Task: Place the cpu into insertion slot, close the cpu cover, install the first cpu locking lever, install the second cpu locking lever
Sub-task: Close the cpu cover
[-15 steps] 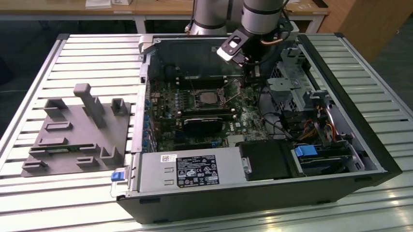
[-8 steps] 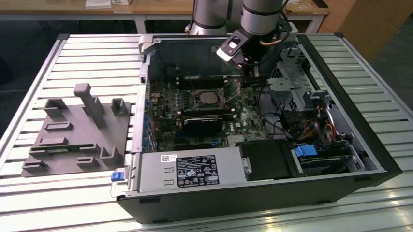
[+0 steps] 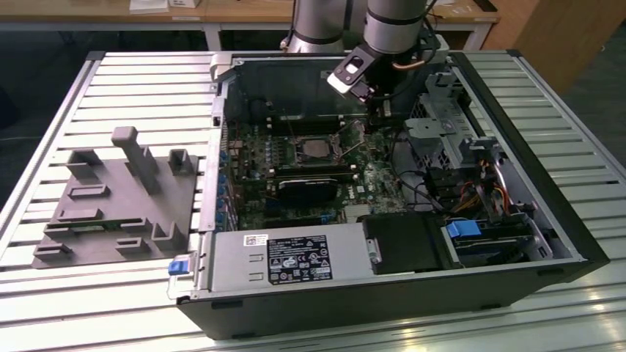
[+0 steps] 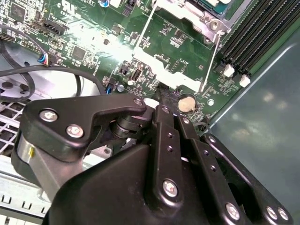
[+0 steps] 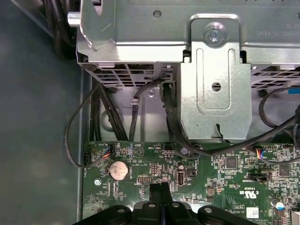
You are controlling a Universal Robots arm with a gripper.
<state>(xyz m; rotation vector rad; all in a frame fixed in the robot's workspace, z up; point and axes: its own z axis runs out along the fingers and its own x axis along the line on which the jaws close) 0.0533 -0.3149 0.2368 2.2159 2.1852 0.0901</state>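
Note:
In the exterior view the cpu [image 3: 313, 149] lies flat with its silver-grey top up in the insertion slot [image 3: 290, 151] on the green board. The cpu cover [image 4: 165, 71], a thin silver frame, stands tilted up from the slot, and green board shows through its cut-out middle. My gripper [image 3: 374, 117] hangs over the board on the exterior view's right of the slot. Its black fingers [image 4: 164, 112] are pressed together with nothing seen between them. In the second wrist view the fingertips [image 5: 161, 190] sit just short of the cover's free edge; I cannot tell whether they touch it.
A round coin cell [image 5: 118, 169] sits on the board beside the fingertips. Long black memory slots [image 4: 253, 33] run along one side. The metal drive cage [image 5: 215, 70] and black cables [image 5: 101, 108] crowd the case wall. A dark fan block [image 3: 306, 189] and a grey fixture [image 3: 122, 198] are also there.

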